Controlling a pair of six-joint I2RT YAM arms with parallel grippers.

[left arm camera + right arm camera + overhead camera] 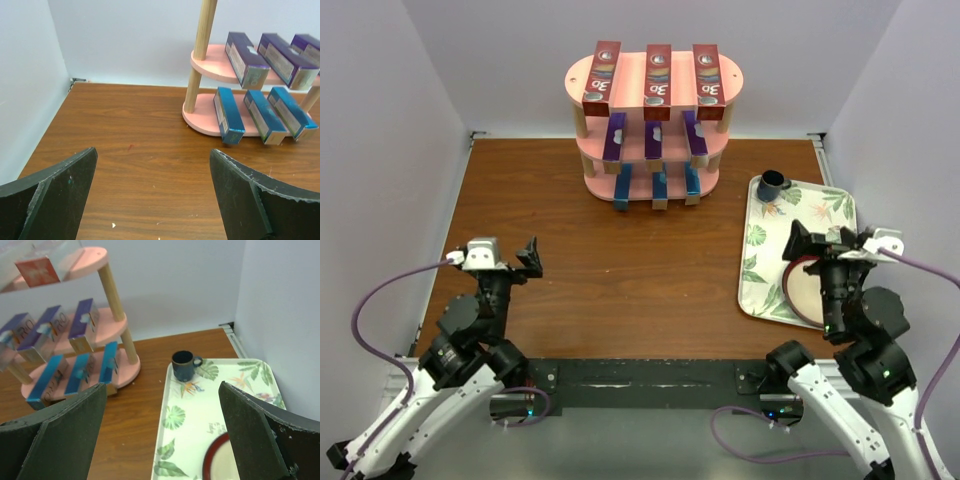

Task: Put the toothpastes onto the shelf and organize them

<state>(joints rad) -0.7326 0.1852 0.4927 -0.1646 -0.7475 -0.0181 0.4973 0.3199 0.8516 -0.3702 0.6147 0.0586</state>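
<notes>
At the far side of the counter (620, 260) the shelf (630, 80) carried all nine toothpastes: red cartons (658, 75) on top, purple cartons (654, 140) in the middle, blue cartons (660, 187) lowest. The left tool (507, 255) and right tool (832, 243) hung wide open and empty, well apart from it. Placing looked done, leaving at most a straightening nudge.

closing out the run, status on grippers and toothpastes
Left gripper, right gripper open, empty. Reds top, purples middle, blues bottom of shelf, three each. Tray with mug off right, not in the way.
</notes>
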